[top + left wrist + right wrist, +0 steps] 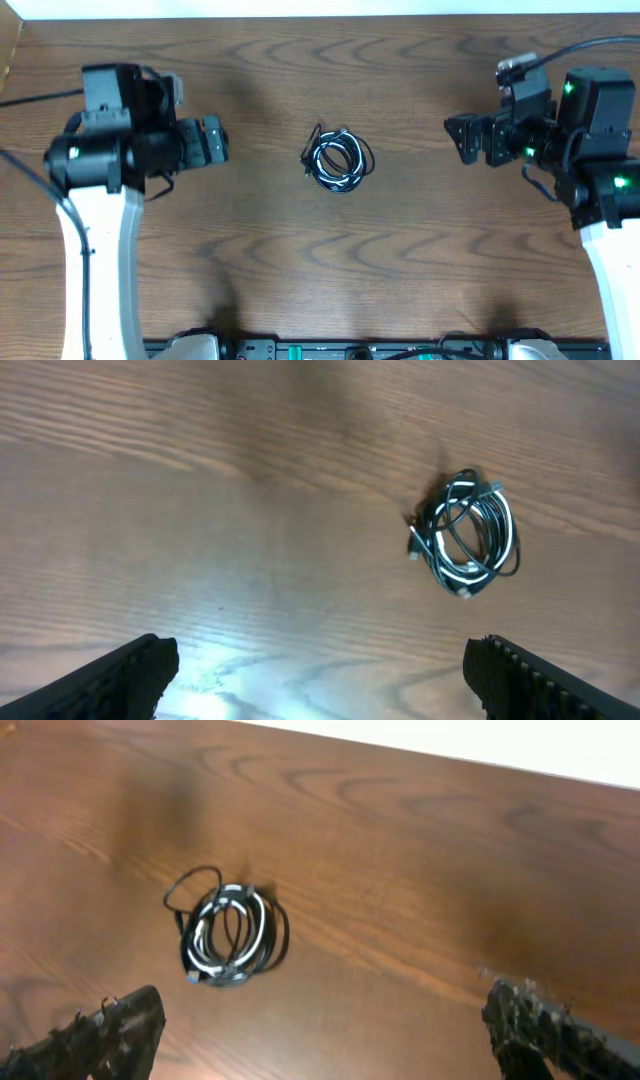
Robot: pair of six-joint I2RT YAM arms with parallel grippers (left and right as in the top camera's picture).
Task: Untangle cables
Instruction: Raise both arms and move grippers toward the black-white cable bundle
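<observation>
The cables (337, 159) lie as one small tangle of black and whitish cords in the middle of the wooden table. The left wrist view has the cables (466, 537) ahead and to the right; the right wrist view has the cables (230, 931) ahead and to the left. My left gripper (218, 139) hangs to the left of the tangle, open and empty, its fingers wide apart. My right gripper (458, 139) hangs to the right of it, also open and empty. Neither gripper touches the cables.
Thick black wires run from both arms near the table's back corners. The white far edge of the table (500, 750) shows in the right wrist view. A rail with hardware (350, 350) runs along the front edge.
</observation>
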